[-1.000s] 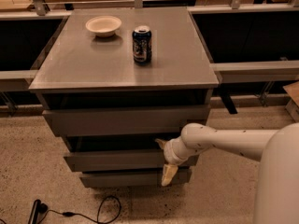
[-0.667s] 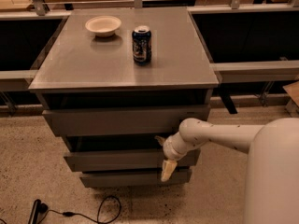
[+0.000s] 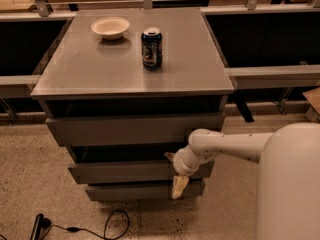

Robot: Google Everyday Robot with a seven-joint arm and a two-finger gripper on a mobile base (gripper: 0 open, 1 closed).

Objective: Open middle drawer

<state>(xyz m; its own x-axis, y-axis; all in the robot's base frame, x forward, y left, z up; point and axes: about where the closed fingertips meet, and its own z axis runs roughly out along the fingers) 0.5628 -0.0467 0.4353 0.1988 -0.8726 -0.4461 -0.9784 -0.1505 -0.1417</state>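
The grey cabinet (image 3: 132, 79) has three dark grey drawer fronts. The middle drawer (image 3: 125, 172) sits between the tall top drawer (image 3: 120, 129) and the low bottom drawer (image 3: 130, 190), with a dark gap above its top edge. My gripper (image 3: 173, 176) is at the right end of the middle drawer front. It is open: one beige finger (image 3: 169, 157) reaches to the drawer's top edge, and the other finger (image 3: 178, 186) hangs down in front of the panel toward the bottom drawer. My white arm (image 3: 225, 144) comes in from the right.
A white bowl (image 3: 110, 27) and a dark drink can (image 3: 151, 48) stand on the cabinet top. A black cable (image 3: 75, 228) lies on the speckled floor at lower left. Dark shelving and rails flank the cabinet on both sides. My white body (image 3: 290, 184) fills the lower right.
My wrist has turned slightly at the right end of the middle drawer and the arm has shifted a little. The drawer front has not visibly moved.
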